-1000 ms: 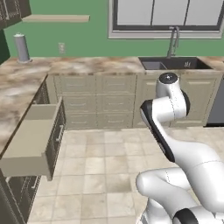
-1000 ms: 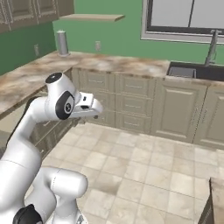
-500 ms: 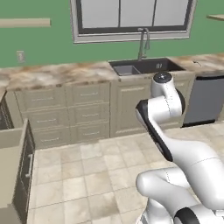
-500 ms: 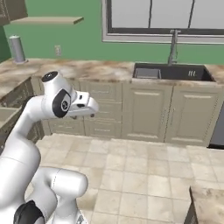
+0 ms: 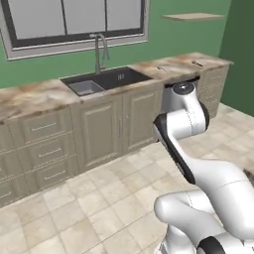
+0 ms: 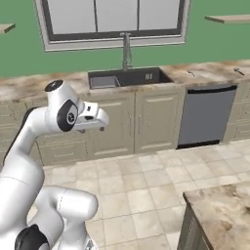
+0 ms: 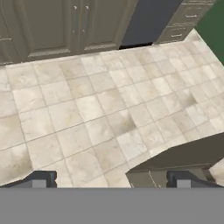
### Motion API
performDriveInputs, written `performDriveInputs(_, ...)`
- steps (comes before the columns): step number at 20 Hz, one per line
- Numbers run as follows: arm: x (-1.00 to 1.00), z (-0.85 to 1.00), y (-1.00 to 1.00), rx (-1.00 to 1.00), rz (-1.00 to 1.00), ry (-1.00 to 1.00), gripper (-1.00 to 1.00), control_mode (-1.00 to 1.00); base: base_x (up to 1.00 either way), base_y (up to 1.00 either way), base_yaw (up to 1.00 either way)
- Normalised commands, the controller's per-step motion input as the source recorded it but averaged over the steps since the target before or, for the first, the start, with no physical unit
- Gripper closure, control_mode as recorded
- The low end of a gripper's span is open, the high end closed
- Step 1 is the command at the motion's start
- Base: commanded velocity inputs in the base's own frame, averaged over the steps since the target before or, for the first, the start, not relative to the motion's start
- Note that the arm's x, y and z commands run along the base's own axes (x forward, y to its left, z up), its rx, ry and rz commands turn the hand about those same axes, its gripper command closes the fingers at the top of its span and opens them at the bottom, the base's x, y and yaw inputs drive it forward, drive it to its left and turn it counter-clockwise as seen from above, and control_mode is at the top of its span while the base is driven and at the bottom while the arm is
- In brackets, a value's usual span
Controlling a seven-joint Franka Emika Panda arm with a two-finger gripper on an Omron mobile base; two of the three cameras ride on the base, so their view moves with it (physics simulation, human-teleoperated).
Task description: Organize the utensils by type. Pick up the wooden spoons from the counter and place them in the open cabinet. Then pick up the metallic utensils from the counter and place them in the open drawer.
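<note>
Clearly the relation that matters is distance and bearing. The counter (image 6: 210, 74) runs along the far wall, and the likeliest candidates for utensils are two small dark slivers on its right-hand stretch, one just right of the sink (image 6: 128, 78) at (image 6: 190, 73) and one farther right near the corner at (image 6: 238, 71). Both are too small to tell wood from metal, or to read which way their handles point. They lie forward and well to the right of the arm, across an open run of floor tiles (image 7: 100, 109), so judged from this view the base has to close that gap before any reach makes sense.

The gripper (image 7: 111, 180) has its fingertips (image 7: 39, 180) spread wide with nothing between them. It looks steeply down at the floor. The cupboard doors and the dark dishwasher front (image 7: 151, 19) run across the top of the hand view, and a corner of the island counter (image 7: 183, 157) pokes in at lower right.

In the right base view the arm is folded in a compact carry pose: upper links rising, elbow high, the hand tucked forward at about chest height over the tiles and well short of the counter edge. The hand would need to come up and swing right to get above the stone once the base is near enough.
</note>
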Motion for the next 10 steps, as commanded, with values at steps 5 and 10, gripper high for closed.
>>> performDriveInputs(5, 0.00, 0.00, 0.00, 0.00, 0.00, 0.00, -1.00, 1.00, 0.67, 0.00, -0.53)
performDriveInputs(10, 0.00, 0.00, 0.00, 0.00, 0.00, 0.00, -1.00, 1.00, 0.77, 0.24, -0.53)
